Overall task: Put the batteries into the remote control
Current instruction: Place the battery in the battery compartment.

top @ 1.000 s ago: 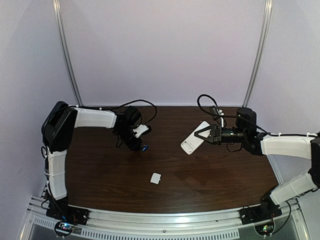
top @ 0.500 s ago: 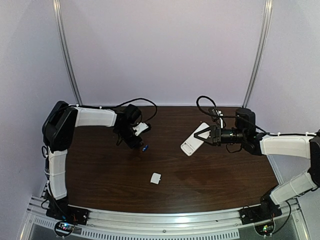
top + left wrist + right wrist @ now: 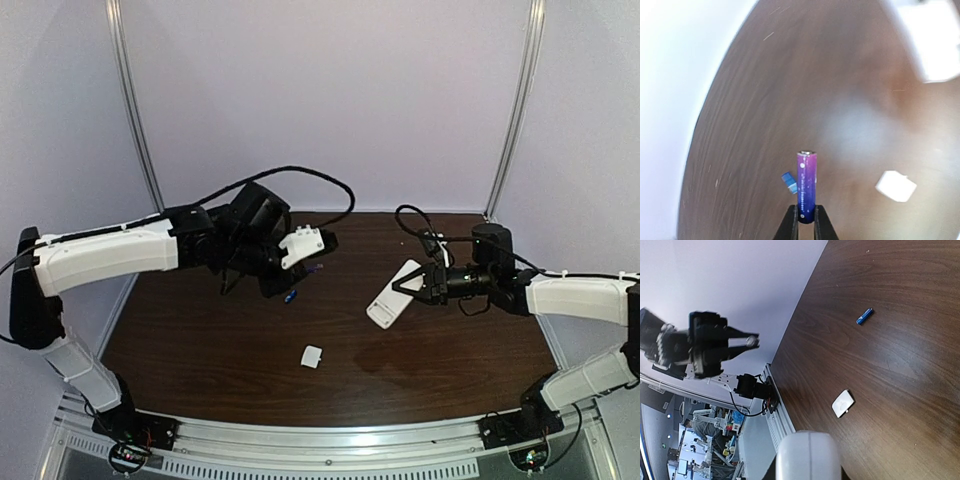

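Note:
My left gripper is shut on one blue battery, which stands out straight from the fingertips, high above the table. In the top view the left gripper is raised near the table's middle back. The second battery lies on the table below it and also shows in the left wrist view and the right wrist view. My right gripper is shut on the white remote control, held tilted above the table, open battery compartment side up. Its rounded end fills the bottom of the right wrist view.
A small white square cover piece lies on the dark wooden table near the middle front; it also shows in the left wrist view and the right wrist view. A metal rail runs along the table's near edge.
My left arm has lifted off the table and swung right towards the middle with one battery in its grip. The other battery stays on the table. The right gripper and remote moved slightly nearer.

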Controlling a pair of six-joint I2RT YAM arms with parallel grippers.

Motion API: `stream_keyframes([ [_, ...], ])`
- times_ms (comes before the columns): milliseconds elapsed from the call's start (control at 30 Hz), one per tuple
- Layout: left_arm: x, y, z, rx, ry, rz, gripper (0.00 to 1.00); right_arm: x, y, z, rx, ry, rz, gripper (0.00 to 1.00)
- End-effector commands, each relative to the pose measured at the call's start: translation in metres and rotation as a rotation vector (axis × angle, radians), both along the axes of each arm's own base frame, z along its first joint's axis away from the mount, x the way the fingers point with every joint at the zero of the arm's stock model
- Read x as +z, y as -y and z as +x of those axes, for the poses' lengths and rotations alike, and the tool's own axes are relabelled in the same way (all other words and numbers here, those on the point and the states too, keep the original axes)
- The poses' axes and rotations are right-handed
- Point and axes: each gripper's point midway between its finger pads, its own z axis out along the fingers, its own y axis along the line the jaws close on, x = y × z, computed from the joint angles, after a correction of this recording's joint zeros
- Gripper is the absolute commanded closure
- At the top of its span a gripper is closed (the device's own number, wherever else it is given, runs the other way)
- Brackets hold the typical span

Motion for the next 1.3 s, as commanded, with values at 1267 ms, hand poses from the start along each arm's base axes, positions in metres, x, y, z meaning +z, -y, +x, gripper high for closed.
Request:
stream_keyframes([
  [1267, -0.081, 0.06, -0.152, -0.554, 0.176, 0.539, 1.0, -0.058, -0.091, -0.051, 0.128, -0.341, -0.06, 1.0],
])
